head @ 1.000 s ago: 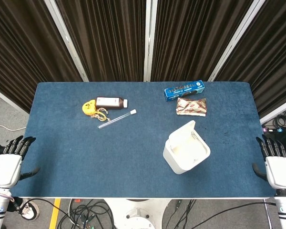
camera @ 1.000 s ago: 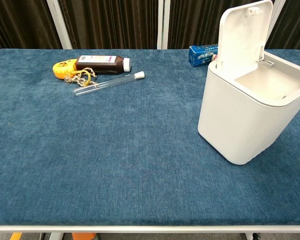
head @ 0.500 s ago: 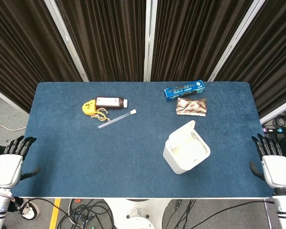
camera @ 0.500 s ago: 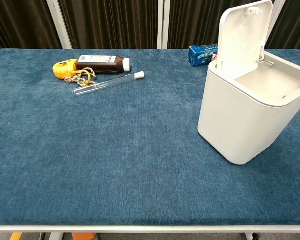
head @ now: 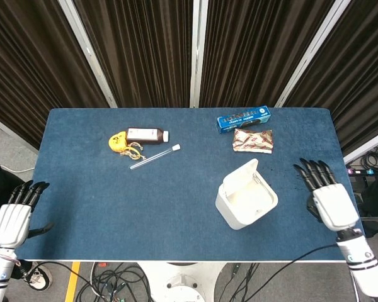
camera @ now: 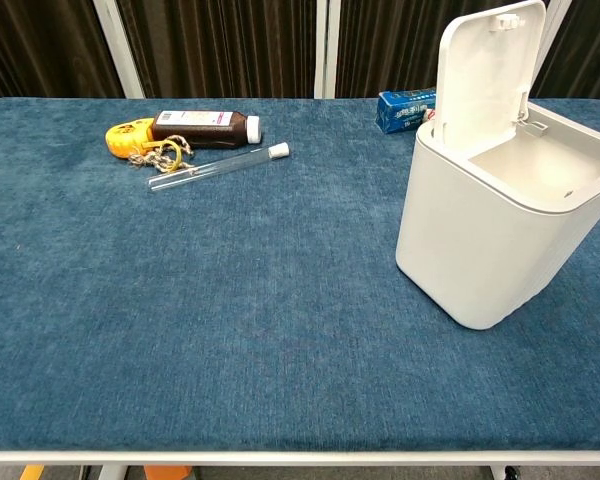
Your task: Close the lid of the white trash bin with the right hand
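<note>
The white trash bin point(head: 246, 201) point(camera: 500, 230) stands on the blue table, right of centre. Its lid point(head: 238, 175) point(camera: 483, 70) is swung up and stands nearly upright over the open, empty inside. My right hand point(head: 326, 195) hovers over the table's right part, to the right of the bin and apart from it, fingers spread and empty. My left hand point(head: 14, 217) stays off the table's left edge, fingers apart, holding nothing. Neither hand shows in the chest view.
A brown bottle point(head: 145, 134), a yellow tag with cord point(head: 120, 143) and a clear tube point(head: 154, 156) lie at the back left. A blue box point(head: 242, 118) and a brown snack packet point(head: 252, 140) lie behind the bin.
My right hand has moved from beyond the table's right edge inward and up over the table, toward the bin. The left hand, bin and lid are unchanged.
</note>
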Robot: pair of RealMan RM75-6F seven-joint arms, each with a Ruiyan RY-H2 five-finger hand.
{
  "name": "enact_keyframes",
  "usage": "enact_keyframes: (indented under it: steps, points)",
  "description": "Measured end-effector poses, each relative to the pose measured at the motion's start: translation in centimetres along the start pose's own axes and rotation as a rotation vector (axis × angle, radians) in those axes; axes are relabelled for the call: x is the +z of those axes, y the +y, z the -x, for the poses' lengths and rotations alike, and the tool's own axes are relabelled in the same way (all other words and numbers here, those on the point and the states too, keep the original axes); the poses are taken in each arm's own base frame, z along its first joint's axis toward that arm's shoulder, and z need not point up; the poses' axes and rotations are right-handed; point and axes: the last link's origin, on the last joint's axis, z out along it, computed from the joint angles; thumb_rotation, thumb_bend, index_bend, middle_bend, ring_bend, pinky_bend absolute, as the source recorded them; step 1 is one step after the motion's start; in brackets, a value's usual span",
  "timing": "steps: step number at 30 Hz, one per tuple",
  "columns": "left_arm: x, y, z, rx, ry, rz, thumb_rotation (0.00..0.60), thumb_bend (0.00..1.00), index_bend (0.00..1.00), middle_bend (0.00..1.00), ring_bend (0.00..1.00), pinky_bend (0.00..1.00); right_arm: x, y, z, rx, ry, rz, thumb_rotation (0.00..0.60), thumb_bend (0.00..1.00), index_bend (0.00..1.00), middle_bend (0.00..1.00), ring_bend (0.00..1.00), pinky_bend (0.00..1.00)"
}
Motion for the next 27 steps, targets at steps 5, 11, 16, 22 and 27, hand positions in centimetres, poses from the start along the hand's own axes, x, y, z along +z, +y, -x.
enact_keyframes:
  steps: [5,11,16,22,27]
  points:
    - [-0.1,0.0,-0.1,0.001,0.002,0.000,0.600,0.00,0.15,0.13,0.06,0.14,3.5,-3.4,-1.8,-0.023,-0.052,-0.104,0.600,0.96,0.00,0.00,0.00,0.00]
    - [-0.1,0.0,0.0,0.001,-0.004,-0.002,0.600,0.00,0.15,0.13,0.06,0.14,6.8,-7.2,-3.3,-0.057,-0.100,-0.215,0.600,0.96,0.00,0.00,0.00,0.00]
    - [0.0,-0.1,0.1,-0.002,-0.002,-0.005,0.600,0.00,0.15,0.13,0.06,0.14,8.1,-9.0,-3.3,-0.059,-0.151,-0.254,0.600,0.97,0.00,0.02,0.00,0.00]
    - [-0.2,-0.3,0.1,-0.006,0.001,-0.011,0.600,0.00,0.15,0.13,0.06,0.14,9.0,-10.2,-3.0,-0.064,-0.188,-0.267,0.600,0.99,0.00,0.07,0.00,0.00]
    - [-0.2,-0.4,0.2,-0.012,-0.002,-0.013,0.600,0.00,0.15,0.13,0.06,0.14,8.7,-10.3,-2.6,-0.053,-0.215,-0.260,0.600,1.00,0.00,0.16,0.00,0.07]
